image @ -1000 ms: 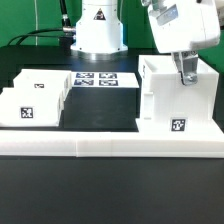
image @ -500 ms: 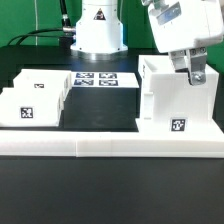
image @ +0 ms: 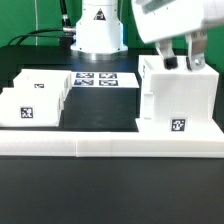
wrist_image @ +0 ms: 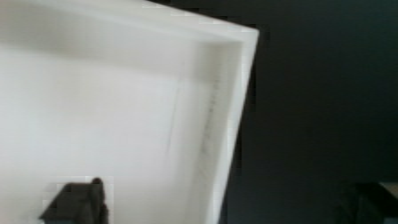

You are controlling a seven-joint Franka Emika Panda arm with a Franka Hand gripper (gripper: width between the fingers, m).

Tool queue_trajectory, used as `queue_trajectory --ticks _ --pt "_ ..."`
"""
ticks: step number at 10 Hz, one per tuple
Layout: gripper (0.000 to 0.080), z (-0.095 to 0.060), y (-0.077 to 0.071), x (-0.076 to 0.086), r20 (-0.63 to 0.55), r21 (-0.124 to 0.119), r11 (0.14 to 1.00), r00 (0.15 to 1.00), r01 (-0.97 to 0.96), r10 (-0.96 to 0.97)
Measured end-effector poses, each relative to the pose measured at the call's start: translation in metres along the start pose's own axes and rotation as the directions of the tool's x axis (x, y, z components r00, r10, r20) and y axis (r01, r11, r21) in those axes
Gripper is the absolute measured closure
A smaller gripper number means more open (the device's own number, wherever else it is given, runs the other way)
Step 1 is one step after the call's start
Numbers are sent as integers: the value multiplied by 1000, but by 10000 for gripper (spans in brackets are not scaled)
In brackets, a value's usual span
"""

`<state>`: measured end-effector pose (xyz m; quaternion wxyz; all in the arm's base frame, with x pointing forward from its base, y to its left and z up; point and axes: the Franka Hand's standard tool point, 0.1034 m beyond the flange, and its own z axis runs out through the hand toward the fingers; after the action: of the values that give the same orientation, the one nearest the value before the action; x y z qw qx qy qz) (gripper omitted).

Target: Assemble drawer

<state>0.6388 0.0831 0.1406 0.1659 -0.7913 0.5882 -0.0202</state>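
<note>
Presently the two-finger gripper [image: 183, 62] hangs over the top rear of the large white hollow cube-like plastic shell [image: 180, 100], its fingers spread apart and pinching nothing. In the wrist view one dark fingertip [wrist_image: 75, 200] sits over the shell's pale face [wrist_image: 107, 110], while the other side of the frame looks onto dark table, so the shell's raised rim seems to run between the two fingers. Whether either finger touches the plastic I cannot tell.

The shell stands upright at the exterior view's right, tight against the long low white L-shaped border rail [image: 110, 148]. The two smaller flat white tagged boxes [image: 28, 105] lie at the exterior view's left, one partly behind the other, well apart from the shell. The marker board [image: 97, 80] lies flat between the two groups, near the arm's white base [image: 97, 30].

The likely next move is up and away from the shell, and that is where things could slip:

- If the gripper rises off-centre, a fingertip may catch on the rim instead of clearing it and shove or tip the shell.
- If the fingers pull away unevenly, the last one to clear could push the shell off the rail (a light, hollow piece probably slides easily).
</note>
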Motion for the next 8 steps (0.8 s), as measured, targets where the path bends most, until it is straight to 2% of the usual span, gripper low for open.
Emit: queue_trajectory --ticks 3,4,6,7,8 --pt "150 1 2 -1 2 -4 999 999 35 -35" --pt "150 0 4 1 5 -22 990 990 140 -140" --pt "150 -15 18 18 69 -101 864 870 494 -489" --pt "150 -18 17 23 52 -83 861 865 502 -500" --pt "150 -17 18 24 58 -83 808 813 583 -580"
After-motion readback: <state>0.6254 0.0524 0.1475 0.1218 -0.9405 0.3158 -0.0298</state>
